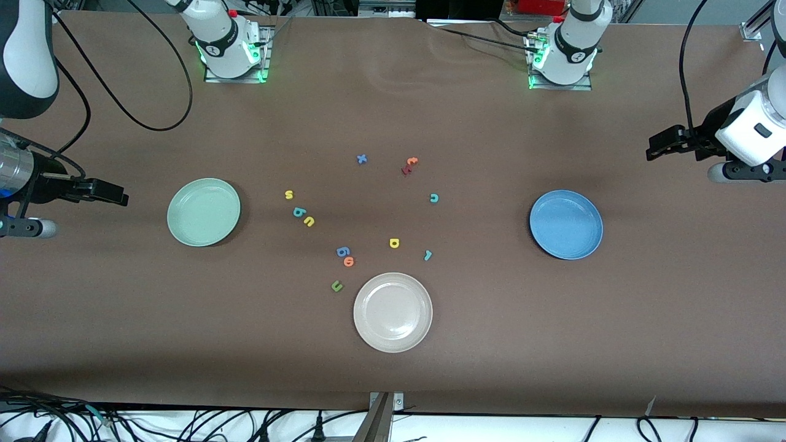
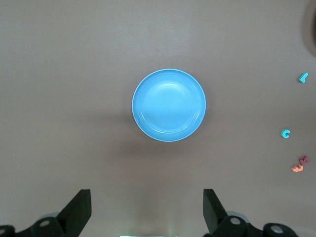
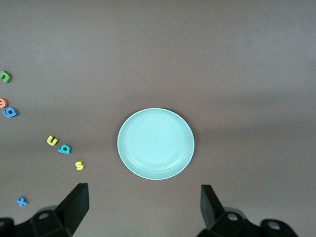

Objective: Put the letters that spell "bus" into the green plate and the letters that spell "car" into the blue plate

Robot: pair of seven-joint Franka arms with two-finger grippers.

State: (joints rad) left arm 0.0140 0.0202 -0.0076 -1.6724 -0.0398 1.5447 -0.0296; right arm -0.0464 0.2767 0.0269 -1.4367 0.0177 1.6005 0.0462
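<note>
Front view is showing the beige-white plate (image 1: 393, 312) lying nearest the camera. Farther up, the yellow a (image 1: 394, 244) and teal r (image 1: 428, 255) are lying between the green plate (image 1: 203, 212) and blue plate (image 1: 565, 224); yellow s (image 1: 288, 194), teal b (image 1: 298, 212) and yellow u (image 1: 309, 221) are sitting beside the green plate, teal c (image 1: 433, 197) toward the blue. Left gripper (image 2: 147, 212) and right gripper (image 3: 144, 210) are hovering at the table's ends, fingers spread apart, holding nothing.

Bare cloth round green plate (image 1: 203, 212) & blue plate (image 1: 565, 224); loose letters crowd table's middle.
</note>
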